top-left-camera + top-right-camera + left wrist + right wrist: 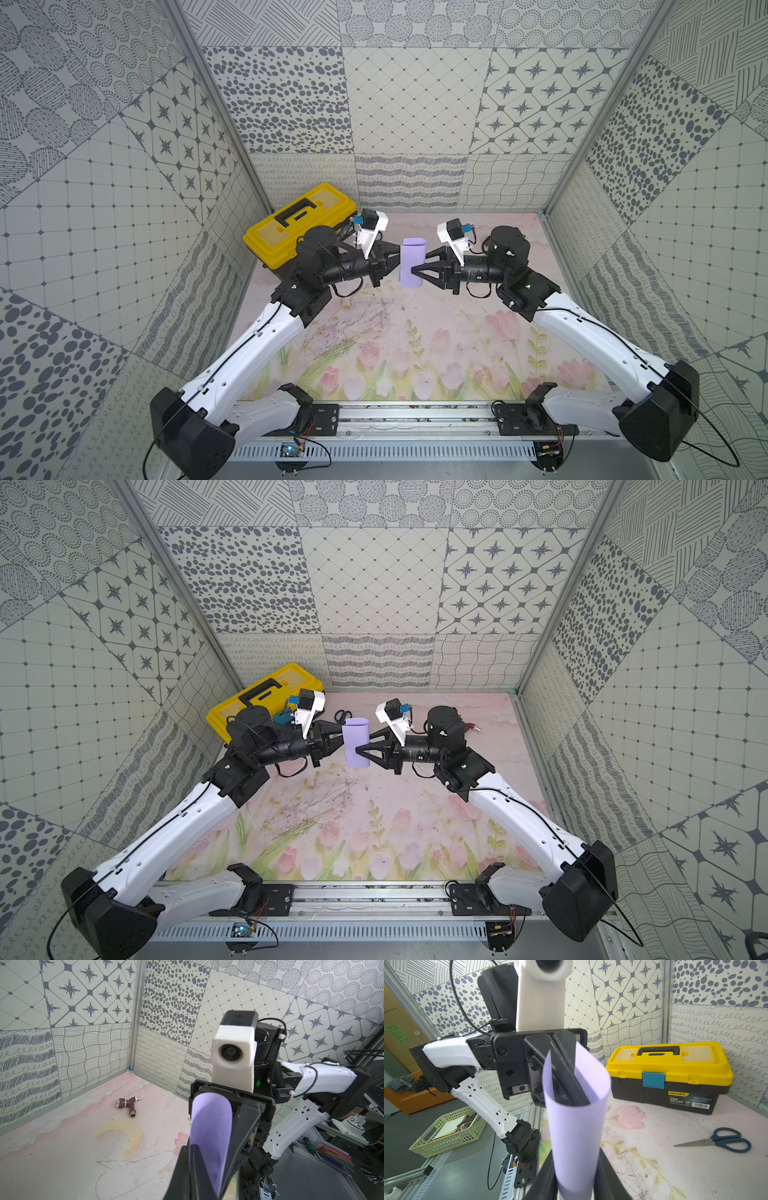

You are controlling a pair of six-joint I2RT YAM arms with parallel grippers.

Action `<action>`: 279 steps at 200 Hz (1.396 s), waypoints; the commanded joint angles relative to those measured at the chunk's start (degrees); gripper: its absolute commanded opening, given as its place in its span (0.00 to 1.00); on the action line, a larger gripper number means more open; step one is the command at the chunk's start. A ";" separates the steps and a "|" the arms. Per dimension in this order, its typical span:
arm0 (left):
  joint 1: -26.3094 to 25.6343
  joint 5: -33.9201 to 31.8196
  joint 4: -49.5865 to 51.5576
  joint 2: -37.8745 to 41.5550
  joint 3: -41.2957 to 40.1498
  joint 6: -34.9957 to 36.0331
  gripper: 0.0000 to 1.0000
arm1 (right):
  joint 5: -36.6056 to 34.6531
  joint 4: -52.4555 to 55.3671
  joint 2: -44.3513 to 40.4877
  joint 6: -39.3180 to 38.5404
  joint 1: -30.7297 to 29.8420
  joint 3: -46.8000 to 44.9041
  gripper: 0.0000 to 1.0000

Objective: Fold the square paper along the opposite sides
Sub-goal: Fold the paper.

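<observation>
Square paper is pinched in the shut jaws of the left gripper, where its two opposite sides still stand apart. Its rounded bend is straddled by the right gripper, whose jaws are narrowed against it from both sides. The sheet is carried aloft over the back half of the bench, midway between the side edges. The meeting of the sides is not yet done, and a flat crease is still to be made. The long axis stands near upright, with the bend pointed at the right gripper.
</observation>
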State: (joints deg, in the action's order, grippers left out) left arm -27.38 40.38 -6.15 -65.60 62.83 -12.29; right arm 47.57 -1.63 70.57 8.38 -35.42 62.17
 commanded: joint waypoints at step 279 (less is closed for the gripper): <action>-0.29 -3.51 0.62 0.95 0.81 2.29 0.06 | 0.33 -2.33 -1.70 -0.83 -0.28 0.32 0.23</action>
State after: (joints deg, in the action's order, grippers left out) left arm -27.53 39.72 -5.61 -65.65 62.96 -11.90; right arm 47.53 -1.61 70.48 8.29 -35.40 62.17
